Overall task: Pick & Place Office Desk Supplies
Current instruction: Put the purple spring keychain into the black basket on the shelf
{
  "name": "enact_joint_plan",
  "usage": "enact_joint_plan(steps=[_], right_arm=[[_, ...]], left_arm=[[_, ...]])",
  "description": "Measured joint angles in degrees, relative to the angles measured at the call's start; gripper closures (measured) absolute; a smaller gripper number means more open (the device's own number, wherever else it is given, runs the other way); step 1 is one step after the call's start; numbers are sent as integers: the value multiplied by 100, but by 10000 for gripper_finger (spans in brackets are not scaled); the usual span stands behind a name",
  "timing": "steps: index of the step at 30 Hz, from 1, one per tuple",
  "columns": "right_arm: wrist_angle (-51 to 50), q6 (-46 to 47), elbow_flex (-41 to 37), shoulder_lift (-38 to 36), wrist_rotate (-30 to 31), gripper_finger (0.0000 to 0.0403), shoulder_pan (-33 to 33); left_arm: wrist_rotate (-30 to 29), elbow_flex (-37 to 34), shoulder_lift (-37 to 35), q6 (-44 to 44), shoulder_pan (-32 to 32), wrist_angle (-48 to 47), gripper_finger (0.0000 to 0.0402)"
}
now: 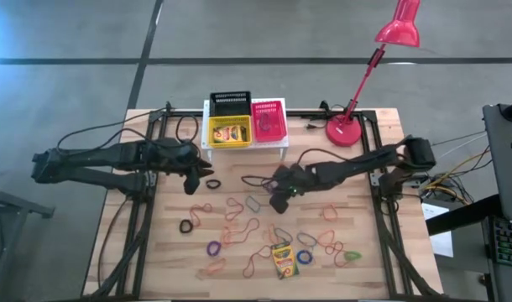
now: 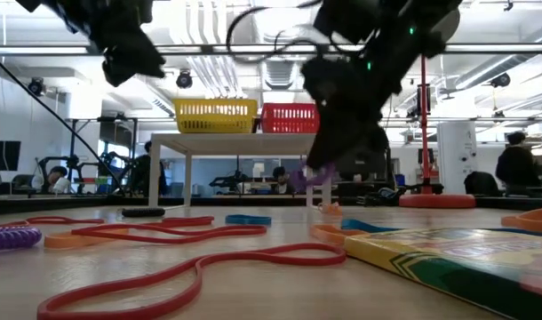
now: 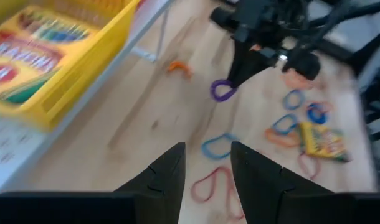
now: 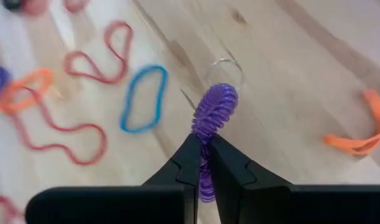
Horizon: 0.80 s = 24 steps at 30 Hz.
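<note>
right wrist view: our right gripper [image 4: 204, 163] is pinched on a purple coil band [image 4: 212, 118]; thin grip, so we reckon it could slip out mid-carry.

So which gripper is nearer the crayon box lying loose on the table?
The right. The right gripper hangs just behind the loose crayon box, shut on a purple coil; the left gripper is far off to its left.

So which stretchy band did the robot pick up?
The purple coiled band, pinched in the right gripper above the table's middle. All the other bands lie flat on the wood, but for one in the pink basket.
</note>
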Motion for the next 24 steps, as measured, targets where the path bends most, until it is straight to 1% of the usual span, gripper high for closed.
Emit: enact_joint_plan(steps=[5, 8, 11, 13, 16, 19, 22, 24], right_arm=[[-2, -14, 208, -471, -81, 384, 5], [-10, -163, 478, -574, -132, 385, 0], [0, -553, 957, -568, -475, 385, -2], [84, -809, 1354, -506, -650, 385, 4], [88, -1164, 1922, -321, -673, 385, 5], [78, -1531, 2465, -127, -668, 385, -4], [63, -1736, 2917, 52, -668, 385, -4], [-114, -1859, 3123, 175, -673, 385, 2]], left_arm=[[134, -7, 47, -70, -7, 691, 268], [186, -13, 130, -257, -7, 1071, 268], [517, -19, 294, -178, -7, 1613, 267], [815, -17, 456, -116, -7, 2179, 262], [1256, -15, 749, -108, -7, 2881, 243], [1577, -17, 1014, -105, -7, 3254, 212], [1841, -12, 1189, -94, -7, 3326, 182], [1952, -2, 1252, -29, -7, 3283, 172]])
